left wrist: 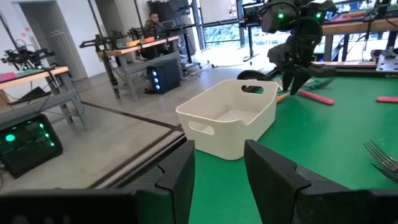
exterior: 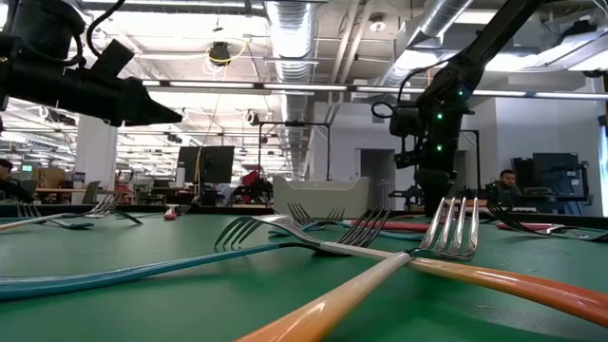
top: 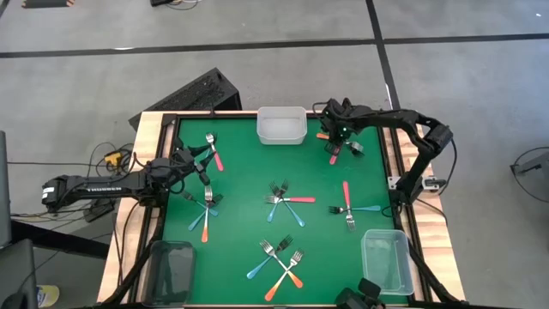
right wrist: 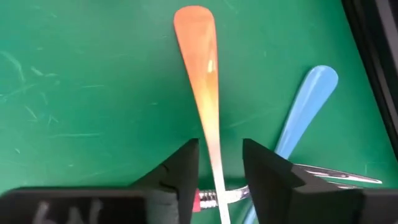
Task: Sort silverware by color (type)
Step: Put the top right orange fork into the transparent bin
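Observation:
Small forks with blue, pink-red or orange handles lie in crossed clusters on the green table: far left (top: 213, 150), left (top: 208, 204), centre (top: 283, 199), right (top: 350, 208) and near (top: 281, 262). My right gripper (right wrist: 221, 168) points steeply down at the far right corner (top: 336, 151). It is open, one finger on either side of an orange fork's handle (right wrist: 202, 74) that lies flat beside a light-blue handle (right wrist: 308, 102). My left gripper (left wrist: 219, 171) hovers level and open over the left side (top: 204, 169) with nothing between its fingers.
A white bin (top: 281, 125) stands at the far edge in the middle, also in the left wrist view (left wrist: 233, 118). Clear containers sit at the near left (top: 171, 268) and near right (top: 386, 260) corners. A raised frame (top: 401, 184) borders the table.

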Robot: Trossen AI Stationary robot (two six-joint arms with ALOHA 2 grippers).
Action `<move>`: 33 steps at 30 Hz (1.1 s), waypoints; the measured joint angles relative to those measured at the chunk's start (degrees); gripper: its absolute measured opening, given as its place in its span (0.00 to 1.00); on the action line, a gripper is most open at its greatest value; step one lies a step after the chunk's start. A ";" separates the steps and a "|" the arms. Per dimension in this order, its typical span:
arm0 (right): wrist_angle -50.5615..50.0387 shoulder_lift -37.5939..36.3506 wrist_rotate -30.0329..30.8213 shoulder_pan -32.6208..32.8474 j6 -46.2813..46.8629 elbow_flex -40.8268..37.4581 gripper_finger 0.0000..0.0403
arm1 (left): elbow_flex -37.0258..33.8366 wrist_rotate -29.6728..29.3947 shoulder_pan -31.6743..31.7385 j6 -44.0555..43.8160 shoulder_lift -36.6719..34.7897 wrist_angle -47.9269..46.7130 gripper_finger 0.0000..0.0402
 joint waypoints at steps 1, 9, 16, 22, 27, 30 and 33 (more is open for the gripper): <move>0.00 0.00 0.00 0.02 -0.02 0.00 0.33 | 0.00 0.00 0.00 -0.05 0.01 0.00 0.32; 0.11 -0.02 0.02 0.00 0.63 0.00 0.20 | 0.00 1.69 0.00 -3.66 0.02 -0.13 0.32; -1.06 -0.04 1.28 0.30 7.22 0.00 0.27 | 0.00 3.24 -0.02 -6.39 0.00 -1.03 0.32; -2.10 -0.07 1.55 0.42 7.32 0.00 0.28 | 0.00 3.23 0.00 -7.80 0.02 -1.44 0.32; -3.79 -0.07 1.58 0.15 7.30 0.00 0.19 | -0.02 3.21 0.00 -7.79 0.00 -1.39 0.32; -3.82 -0.07 1.94 0.13 7.41 0.00 0.09 | -0.02 3.21 0.00 -7.40 0.00 -1.06 0.32; -3.81 -0.20 2.12 0.15 8.52 0.02 0.03 | -0.02 3.19 0.00 -7.40 0.02 -1.07 0.32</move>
